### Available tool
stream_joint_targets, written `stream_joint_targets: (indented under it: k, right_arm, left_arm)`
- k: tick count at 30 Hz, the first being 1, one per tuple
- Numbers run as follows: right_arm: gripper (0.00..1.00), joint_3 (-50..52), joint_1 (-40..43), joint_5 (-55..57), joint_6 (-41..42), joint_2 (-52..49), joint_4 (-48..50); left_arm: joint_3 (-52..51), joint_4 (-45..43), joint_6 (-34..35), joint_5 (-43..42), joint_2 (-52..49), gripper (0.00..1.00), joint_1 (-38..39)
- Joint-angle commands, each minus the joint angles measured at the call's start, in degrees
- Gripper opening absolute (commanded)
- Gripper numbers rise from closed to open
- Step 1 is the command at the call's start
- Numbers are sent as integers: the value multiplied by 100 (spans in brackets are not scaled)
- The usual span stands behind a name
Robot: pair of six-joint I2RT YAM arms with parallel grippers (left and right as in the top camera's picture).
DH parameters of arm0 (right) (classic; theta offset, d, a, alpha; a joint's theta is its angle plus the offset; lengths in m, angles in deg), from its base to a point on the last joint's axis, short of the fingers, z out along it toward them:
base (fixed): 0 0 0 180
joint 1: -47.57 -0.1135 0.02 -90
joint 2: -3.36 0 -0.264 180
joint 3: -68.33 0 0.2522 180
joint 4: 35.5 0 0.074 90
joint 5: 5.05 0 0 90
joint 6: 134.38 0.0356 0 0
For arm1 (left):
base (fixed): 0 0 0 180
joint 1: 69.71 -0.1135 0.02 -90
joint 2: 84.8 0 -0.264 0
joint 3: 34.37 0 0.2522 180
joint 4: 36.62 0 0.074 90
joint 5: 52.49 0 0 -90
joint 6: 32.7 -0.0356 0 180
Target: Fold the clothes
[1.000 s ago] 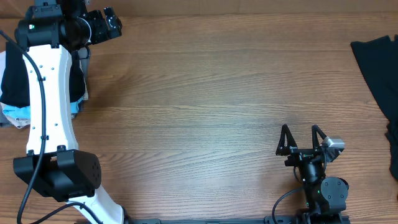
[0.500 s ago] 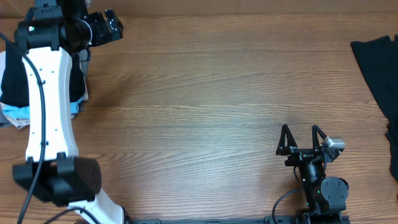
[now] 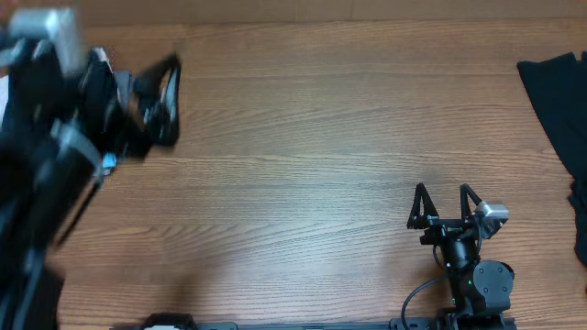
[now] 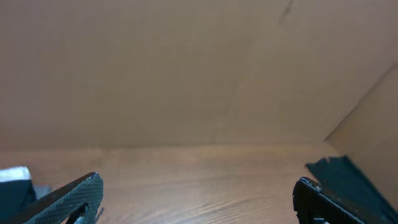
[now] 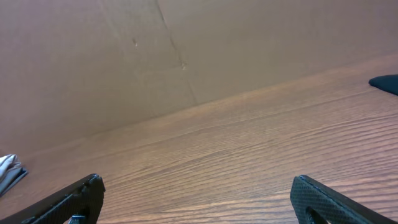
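Note:
A black garment (image 3: 561, 101) lies at the table's far right edge, partly cut off; it also shows as a dark patch in the left wrist view (image 4: 348, 180) and as a small dark corner in the right wrist view (image 5: 387, 83). My left gripper (image 3: 158, 101) is open and empty at the far left, blurred by motion, raised close to the camera. My right gripper (image 3: 447, 203) is open and empty near the front edge, right of centre. In the wrist views both pairs of fingers (image 4: 199, 196) (image 5: 199, 199) are spread wide over bare wood.
The wooden table (image 3: 312, 137) is backed by a brown cardboard wall (image 4: 186, 68). A bit of blue cloth (image 3: 109, 163) shows at the far left, mostly hidden by the left arm. A pale cloth edge (image 5: 7, 168) shows at the right wrist view's left.
The left arm has swung fast from the back-left corner toward the camera and forward, now blurred, and it hides the pile of clothes at the left. The right arm has not moved.

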Motion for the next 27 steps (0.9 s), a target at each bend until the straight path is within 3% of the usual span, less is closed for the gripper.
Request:
stream_joint_targets:
  k: [1,16,21,27]
  right_arm:
    - [100,61,26,55,-28,68,33]
    - [100,61,26,55,-28,68,33]
    - [100,61,26,55,-28,68,33]
    - [100,61,26,55,-28,68,33]
  left_arm:
    - [-721,39,35,11,446,100,7]
    - [-5027,-391,186,9,3438,100,-428]
    - [-6540,-1373,503,-33,4089,100,-669]
    - [-8378,-3458,745,-31,4817,100,-708]
